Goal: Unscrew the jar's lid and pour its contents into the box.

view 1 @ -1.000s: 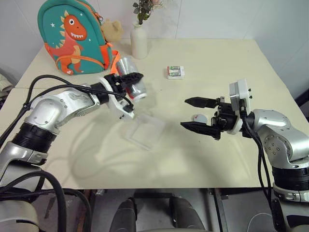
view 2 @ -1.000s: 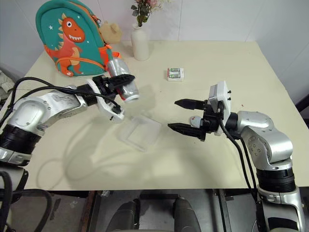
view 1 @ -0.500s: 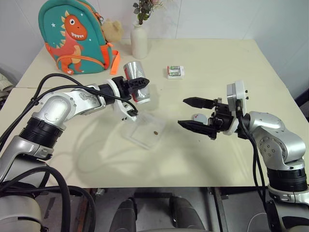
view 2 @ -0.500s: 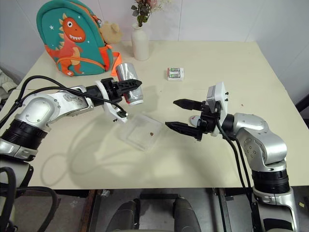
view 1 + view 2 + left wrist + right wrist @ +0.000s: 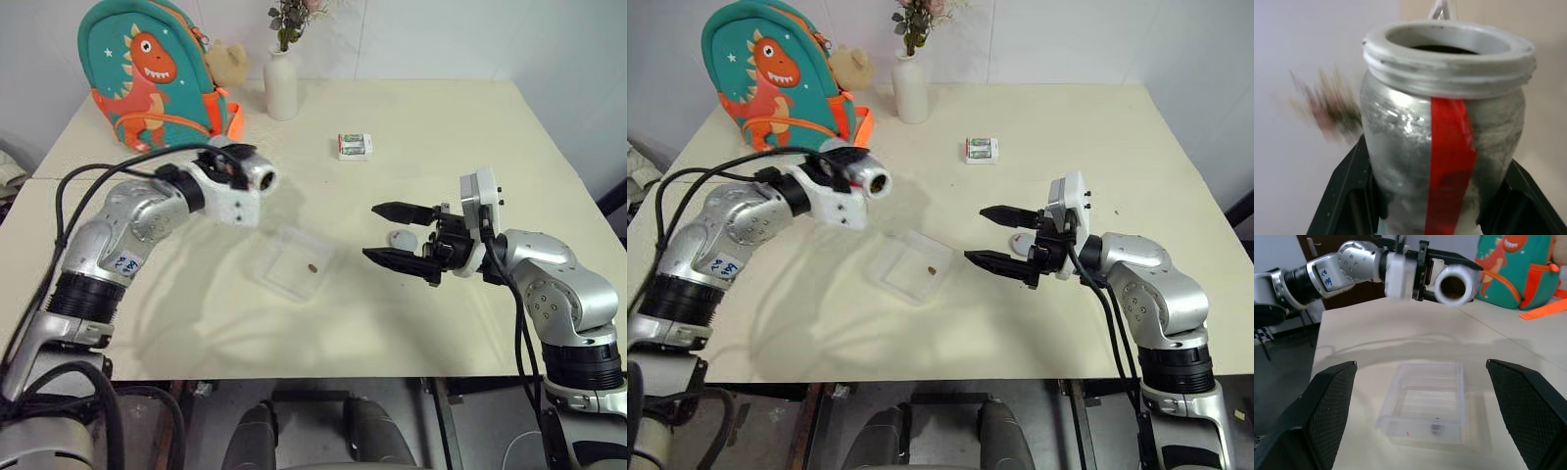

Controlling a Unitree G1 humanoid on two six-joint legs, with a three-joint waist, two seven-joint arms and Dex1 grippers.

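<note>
- The right gripper is seen spread wide and empty above the counter, its two black fingers pointing toward the left arm; nothing is held between them
- Just behind its fingers, touching the counter, the lid is seen lying flat; it is partly hidden by the fingers
- Ahead of the right gripper's tips, a little apart, the box is seen resting on the counter; the contents, one small brown piece, lie inside it near the side facing that gripper
- Beyond the box from the right gripper, the left gripper is seen pinching the jar; the jar is held roughly level above the counter, its open mouth turned toward the right gripper, lidless; in the left wrist view a red strip is seen down the jar's silvery side, a black finger pressed to each flank
- Farther off past the right gripper, a small green-white packet is seen on the counter, well apart from the box
- At the far edge, beyond the left gripper, a dinosaur backpack and a white vase are seen standing
</note>
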